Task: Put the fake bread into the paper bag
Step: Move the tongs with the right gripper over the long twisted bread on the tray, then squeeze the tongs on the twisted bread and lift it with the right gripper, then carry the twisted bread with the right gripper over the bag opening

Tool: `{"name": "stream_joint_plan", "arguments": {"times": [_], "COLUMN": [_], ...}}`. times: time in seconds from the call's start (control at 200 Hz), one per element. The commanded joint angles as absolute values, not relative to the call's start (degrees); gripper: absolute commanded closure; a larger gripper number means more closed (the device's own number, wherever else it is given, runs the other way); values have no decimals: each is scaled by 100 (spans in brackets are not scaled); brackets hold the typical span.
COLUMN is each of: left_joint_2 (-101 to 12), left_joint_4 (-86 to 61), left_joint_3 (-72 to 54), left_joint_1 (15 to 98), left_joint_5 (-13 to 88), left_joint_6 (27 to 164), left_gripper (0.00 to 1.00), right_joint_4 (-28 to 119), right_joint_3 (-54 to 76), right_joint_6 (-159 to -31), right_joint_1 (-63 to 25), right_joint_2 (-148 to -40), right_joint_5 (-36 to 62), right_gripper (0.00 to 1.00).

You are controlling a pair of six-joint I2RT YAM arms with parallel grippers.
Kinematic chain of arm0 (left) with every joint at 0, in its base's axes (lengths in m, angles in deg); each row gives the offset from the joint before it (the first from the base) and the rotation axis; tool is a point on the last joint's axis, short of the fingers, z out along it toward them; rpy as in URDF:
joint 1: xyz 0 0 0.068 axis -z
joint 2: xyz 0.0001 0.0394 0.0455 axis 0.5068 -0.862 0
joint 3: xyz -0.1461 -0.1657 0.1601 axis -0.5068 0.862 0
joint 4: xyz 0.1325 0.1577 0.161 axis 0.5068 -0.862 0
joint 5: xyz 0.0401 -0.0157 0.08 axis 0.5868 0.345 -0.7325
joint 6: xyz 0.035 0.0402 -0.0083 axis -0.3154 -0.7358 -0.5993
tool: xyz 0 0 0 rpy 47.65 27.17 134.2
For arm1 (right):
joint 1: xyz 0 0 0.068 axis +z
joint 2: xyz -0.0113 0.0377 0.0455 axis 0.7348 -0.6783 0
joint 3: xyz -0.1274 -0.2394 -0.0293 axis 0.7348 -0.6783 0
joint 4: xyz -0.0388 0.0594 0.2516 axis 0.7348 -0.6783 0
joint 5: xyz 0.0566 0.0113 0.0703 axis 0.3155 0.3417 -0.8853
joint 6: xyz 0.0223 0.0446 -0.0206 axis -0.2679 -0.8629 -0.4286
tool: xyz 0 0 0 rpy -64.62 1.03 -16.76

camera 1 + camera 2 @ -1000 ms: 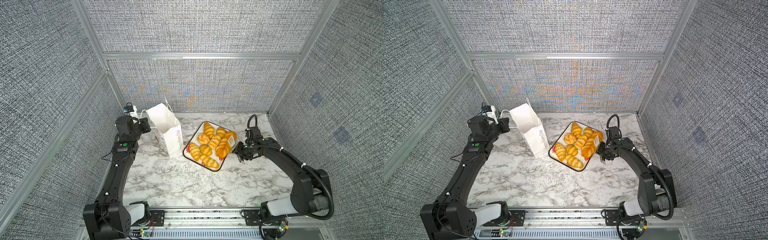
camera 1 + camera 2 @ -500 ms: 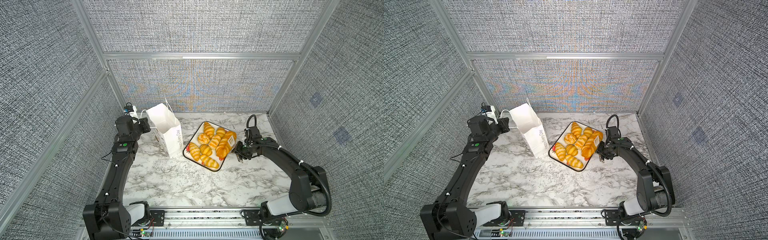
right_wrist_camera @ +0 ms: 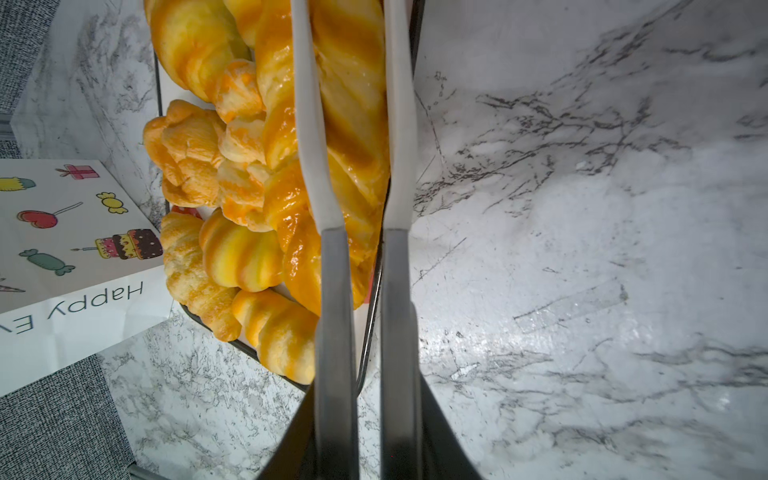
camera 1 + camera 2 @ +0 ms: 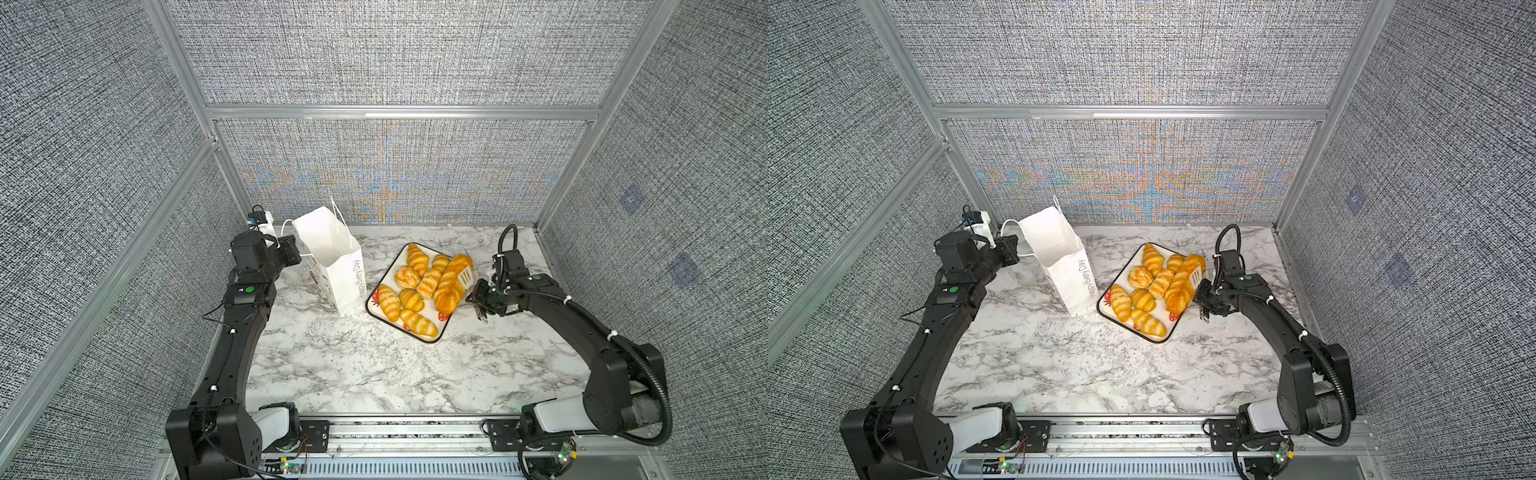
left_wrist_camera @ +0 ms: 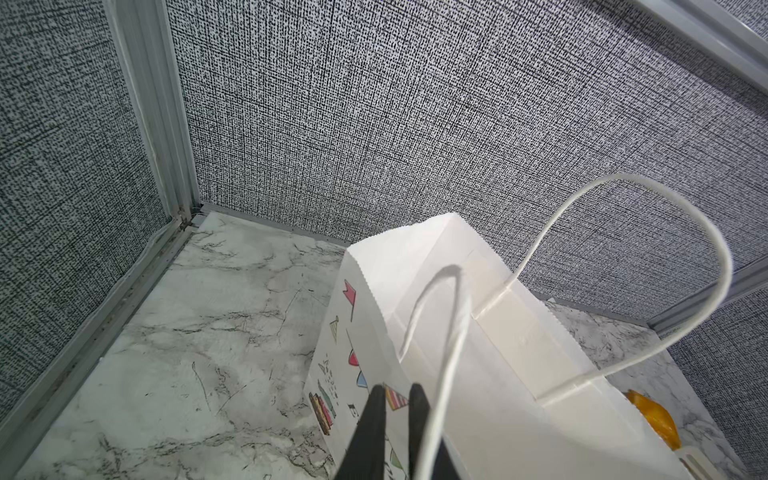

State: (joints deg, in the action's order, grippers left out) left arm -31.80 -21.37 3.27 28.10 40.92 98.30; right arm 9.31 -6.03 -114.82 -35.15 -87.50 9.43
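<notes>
The white paper bag [image 4: 336,266] [image 4: 1065,257] stands upright and open at the back left. My left gripper [image 4: 297,249] [image 5: 397,395] is shut on one of its cord handles. Several pieces of glossy fake bread [image 4: 415,286] [image 4: 1144,299] lie on a strawberry-print tray [image 4: 424,340]. My right gripper [image 4: 478,293] [image 3: 368,415] is shut on a pair of tongs [image 3: 332,291]. The tongs' white tips clamp a long twisted loaf [image 3: 353,124] [image 4: 451,282] on the tray's right side.
The tray sits just right of the bag on the marble table [image 4: 374,374]. Grey fabric walls with aluminium posts [image 4: 232,174] close in the back and both sides. The bag's second handle [image 5: 665,249] loops up above the opening.
My right gripper has squeezed the tongs, bringing their tips in against the long loaf. The left arm and the bag have not moved.
</notes>
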Motion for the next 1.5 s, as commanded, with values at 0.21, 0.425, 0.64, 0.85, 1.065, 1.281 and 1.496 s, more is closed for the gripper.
{"name": "stream_joint_plan", "arguments": {"times": [0.21,0.425,0.64,0.85,1.065,1.281,1.496], "left_joint_2": [-3166,-3168,-3172,-3173,-3156,-3155,-3151], "left_joint_4": [-1981,-1982,-1982,-1964,-1964,-1964,-1938], "left_joint_3": [339,339,339,347,342,345,348], "left_joint_1": [2802,2801,2788,2790,2790,2789,2790], "left_joint_5": [4156,4151,4162,4173,4176,4197,4262], "left_joint_6": [9796,9791,9801,9811,9822,9817,9825], "left_gripper": [85,85,85,85,90,100,100], "right_joint_4": [821,930,1228,1500,1819,1996,1926], "right_joint_3": [-398,-181,95,462,1003,1803,2736], "right_joint_6": [-11273,-11133,-10985,-10787,-10510,-10076,-9626], "right_joint_1": [-3516,-3455,-3090,-2625,-2102,-1566,-1054], "right_joint_2": [-8357,-8042,-7734,-7625,-7733,-8084,-8614], "right_joint_5": [1077,986,1154,1390,1710,1988,2172], "right_gripper": [78,78,78,78,78,78,78]}}
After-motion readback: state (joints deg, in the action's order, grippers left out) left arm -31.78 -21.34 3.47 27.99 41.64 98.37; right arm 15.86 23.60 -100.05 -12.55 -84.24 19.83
